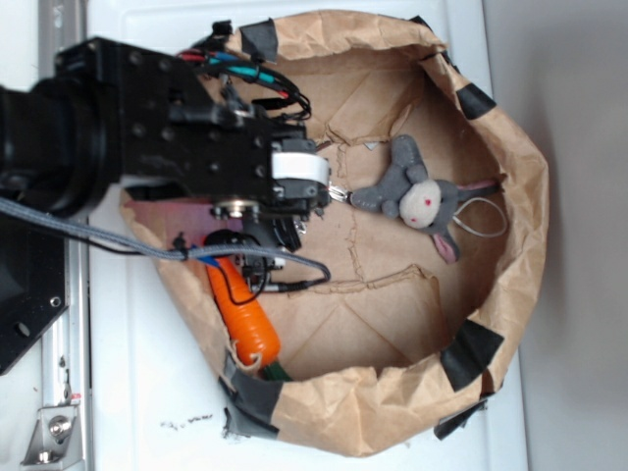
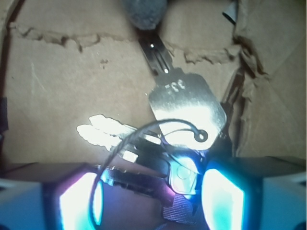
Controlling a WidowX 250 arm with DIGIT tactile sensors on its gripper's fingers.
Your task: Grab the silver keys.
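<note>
Silver keys (image 2: 184, 103), at least three, lie between the parted jaws.

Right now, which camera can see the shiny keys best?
The wrist view. The silver keys fill it, lying on brown paper between the gripper fingers. In the exterior view the arm hides nearly all of them; only a tiny glint shows beside the bunny.

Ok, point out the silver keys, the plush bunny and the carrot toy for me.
silver keys (image 2: 189, 103): wrist view, large key's head.
plush bunny (image 1: 424, 201): exterior view, its face.
carrot toy (image 1: 247, 319): exterior view, orange body.
</note>
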